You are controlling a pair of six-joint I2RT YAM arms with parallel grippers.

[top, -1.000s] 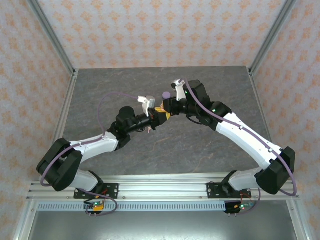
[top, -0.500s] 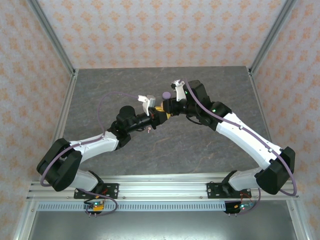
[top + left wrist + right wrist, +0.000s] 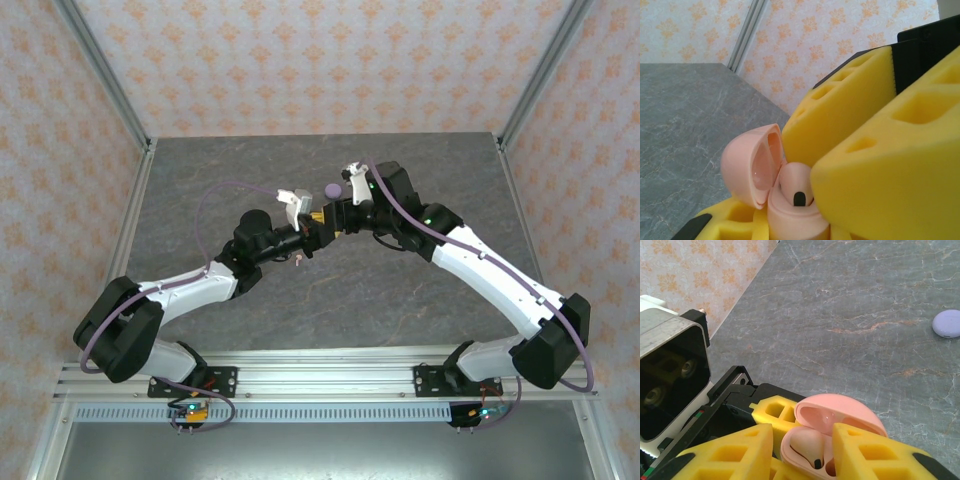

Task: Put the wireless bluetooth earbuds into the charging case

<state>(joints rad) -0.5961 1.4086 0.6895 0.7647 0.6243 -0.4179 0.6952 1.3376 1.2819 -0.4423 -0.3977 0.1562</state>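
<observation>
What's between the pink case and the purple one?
Just bare grey tabletop, seen in the right wrist view, between the open pink case and the closed lilac case.

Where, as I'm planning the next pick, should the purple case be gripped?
Across its rounded sides, coming straight down from above: the purple case lies flat and apparently closed on the table, a low smooth dome standing apart, so it can be straddled.

Grips an open pale pink charging case (image 3: 790, 217) in the left claw (image 3: 785, 229), with lid (image 3: 747, 167) tilted back leftward and a pink earbud (image 3: 794, 182) seated inside; meets parted yellow foam pads (image 3: 890, 170) of the right claw (image 3: 807, 159), over grey marbled tabletop (image 3: 685, 110).
</observation>
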